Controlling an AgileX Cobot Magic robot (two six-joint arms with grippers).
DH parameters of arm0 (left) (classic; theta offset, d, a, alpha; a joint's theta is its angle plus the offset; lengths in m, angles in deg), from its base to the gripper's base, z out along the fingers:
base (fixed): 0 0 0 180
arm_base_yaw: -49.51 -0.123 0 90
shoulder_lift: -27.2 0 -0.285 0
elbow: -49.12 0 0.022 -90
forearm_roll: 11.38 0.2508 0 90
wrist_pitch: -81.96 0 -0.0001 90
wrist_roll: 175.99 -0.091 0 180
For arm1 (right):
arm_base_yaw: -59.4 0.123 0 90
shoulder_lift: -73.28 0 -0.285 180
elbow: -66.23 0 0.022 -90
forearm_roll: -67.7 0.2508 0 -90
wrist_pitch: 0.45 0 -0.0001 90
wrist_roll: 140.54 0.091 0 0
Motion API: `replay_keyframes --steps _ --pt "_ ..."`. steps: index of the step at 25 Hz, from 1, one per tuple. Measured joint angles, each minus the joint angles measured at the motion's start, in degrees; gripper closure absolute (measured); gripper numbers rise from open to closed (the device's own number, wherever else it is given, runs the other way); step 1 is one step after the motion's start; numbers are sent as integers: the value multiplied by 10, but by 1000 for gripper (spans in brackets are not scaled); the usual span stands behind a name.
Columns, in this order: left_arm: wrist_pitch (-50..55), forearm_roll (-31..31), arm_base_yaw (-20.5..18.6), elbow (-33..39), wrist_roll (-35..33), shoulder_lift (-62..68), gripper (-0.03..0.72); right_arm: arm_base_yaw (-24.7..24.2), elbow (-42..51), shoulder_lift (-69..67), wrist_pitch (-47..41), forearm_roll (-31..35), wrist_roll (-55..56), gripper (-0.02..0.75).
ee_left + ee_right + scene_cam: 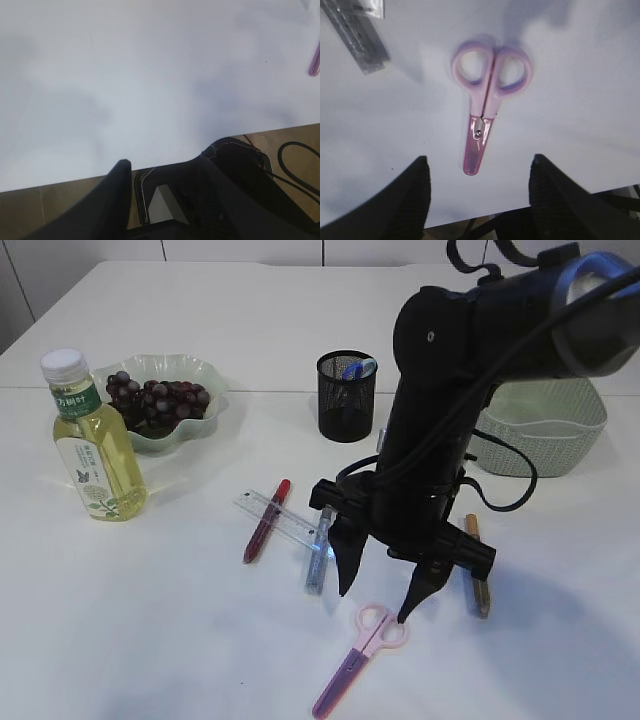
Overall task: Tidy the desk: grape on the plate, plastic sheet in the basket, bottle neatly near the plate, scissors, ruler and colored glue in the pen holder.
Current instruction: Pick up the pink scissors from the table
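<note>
Right gripper [385,607] hangs over the pink scissors [358,655] lying flat on the tabletop [150,640], fingers [410,195] spread wide and empty, and a shallow pinch could skid them sideways off that slick surface.

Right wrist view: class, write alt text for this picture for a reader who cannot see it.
Pink scissors lie closed on a white table, handles away from the camera, framed between the two dark fingers of the open right gripper, which does not touch them. One end of a clear ruler shows at upper left.

pink scissors [487,107], parted fingers [405,200], table
</note>
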Motion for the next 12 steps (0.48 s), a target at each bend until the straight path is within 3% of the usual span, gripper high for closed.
replay_keyframes --steps 12 --pt "0 0 0 0 0 0 371 19 0 -45 -13 25 -1 227"
